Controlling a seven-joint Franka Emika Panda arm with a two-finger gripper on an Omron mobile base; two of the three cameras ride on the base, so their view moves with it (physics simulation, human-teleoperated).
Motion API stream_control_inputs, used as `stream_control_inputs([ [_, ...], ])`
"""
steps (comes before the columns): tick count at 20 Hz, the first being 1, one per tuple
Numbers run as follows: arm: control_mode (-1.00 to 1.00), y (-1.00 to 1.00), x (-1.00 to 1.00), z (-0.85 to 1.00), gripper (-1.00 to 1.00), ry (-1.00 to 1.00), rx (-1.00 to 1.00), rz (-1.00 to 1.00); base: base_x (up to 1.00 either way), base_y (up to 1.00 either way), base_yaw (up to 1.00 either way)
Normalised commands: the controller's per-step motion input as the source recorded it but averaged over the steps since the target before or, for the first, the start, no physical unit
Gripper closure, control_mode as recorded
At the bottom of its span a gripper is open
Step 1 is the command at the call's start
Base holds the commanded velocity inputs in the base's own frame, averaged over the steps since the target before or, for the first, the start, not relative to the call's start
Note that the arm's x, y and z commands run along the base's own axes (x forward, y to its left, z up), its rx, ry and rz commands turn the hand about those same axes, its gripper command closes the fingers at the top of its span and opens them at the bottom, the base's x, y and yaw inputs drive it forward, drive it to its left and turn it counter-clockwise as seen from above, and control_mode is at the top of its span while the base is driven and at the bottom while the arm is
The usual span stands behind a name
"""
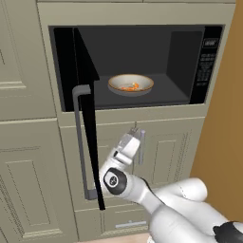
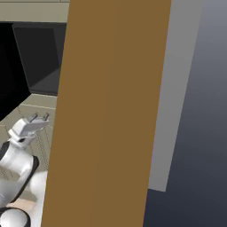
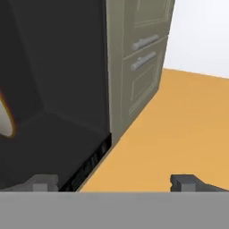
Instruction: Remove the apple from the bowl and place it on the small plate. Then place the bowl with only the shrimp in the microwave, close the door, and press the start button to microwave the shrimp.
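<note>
The microwave (image 1: 137,64) is set into beige cabinetry (image 1: 28,95), and its cavity stands exposed. The door (image 1: 85,118) is swung out on its left-hand hinge and appears nearly edge-on in the left base view, with its long grey bar handle (image 1: 80,142) running down the front edge. The bowl (image 1: 130,84) sits on the cavity floor, roughly centred, tan rim level. The shrimp (image 1: 129,87) lies inside the bowl as a small orange shape. The control panel (image 1: 207,59) occupies the right end of the microwave front. The gripper (image 1: 136,134) is positioned outside the cavity, below the lower edge of the opening and in front of the cabinet door beneath it, pointing upward toward the microwave. In the right base view the gripper (image 2: 39,118) is seen at lower left, beside a tall brown side panel (image 2: 111,111). In the hand view the two fingertips (image 3: 42,183) sit well apart at the bottom of the frame, so the fingers are spread, and nothing is held between them. The hand view also shows a sliver of the bowl rim at the left edge, the dark cavity interior, and cabinet drawers (image 3: 143,58) with bar pulls.
</note>
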Motion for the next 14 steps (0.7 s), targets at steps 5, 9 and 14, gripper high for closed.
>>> stream_control_inputs([
  [5, -1.00, 0.60, 0.11, -0.63, -1.00, 0.16, -0.19, -0.18, 0.00, 0.00, 0.00],
  [9, -1.00, 0.46, 0.00, -0.65, -1.00, 0.18, -0.14, 0.00, 0.00, 0.00, 0.00],
  [14, -1.00, 0.47, 0.00, -0.35, -1.00, 0.07, -0.05, -0.03, 0.00, 0.00, 0.00],
])
